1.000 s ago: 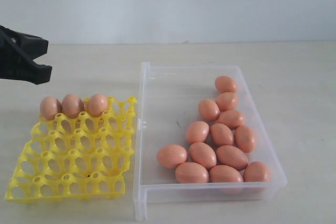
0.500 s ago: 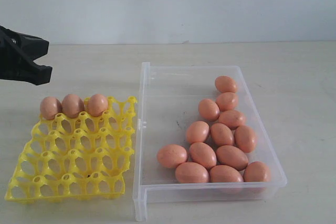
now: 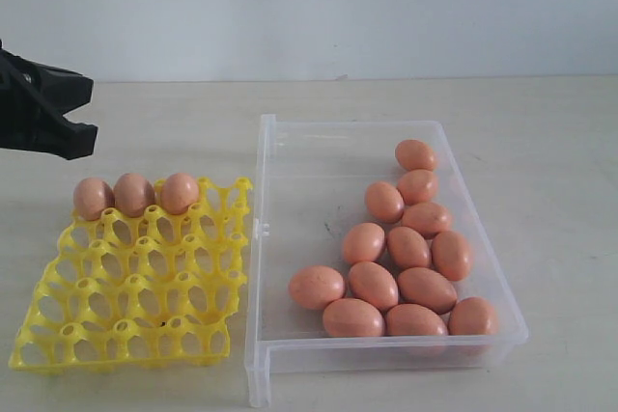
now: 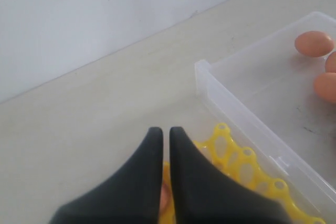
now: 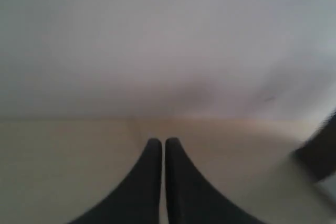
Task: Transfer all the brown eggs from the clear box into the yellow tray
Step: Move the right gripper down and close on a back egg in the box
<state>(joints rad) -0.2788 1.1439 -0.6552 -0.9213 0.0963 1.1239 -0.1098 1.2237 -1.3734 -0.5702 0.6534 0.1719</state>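
My left gripper (image 4: 164,131) presses its smooth, black, tapered fingers (image 4: 136,187) together on nothing, hanging near the far edge of the yellow tray (image 3: 126,330), a glossy plastic grid of open cups. Three matte, oval brown eggs (image 3: 133,194) sit in the tray's far row. Thirteen more lie clustered in the clear box (image 3: 290,156), just beside the tray. My right gripper (image 5: 163,142) is likewise closed and empty above the pale table (image 3: 550,113).

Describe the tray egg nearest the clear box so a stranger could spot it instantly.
Find the yellow tray, left of the clear box. Three brown eggs sit along its far row. Take the rightmost egg, the one closest to the box.
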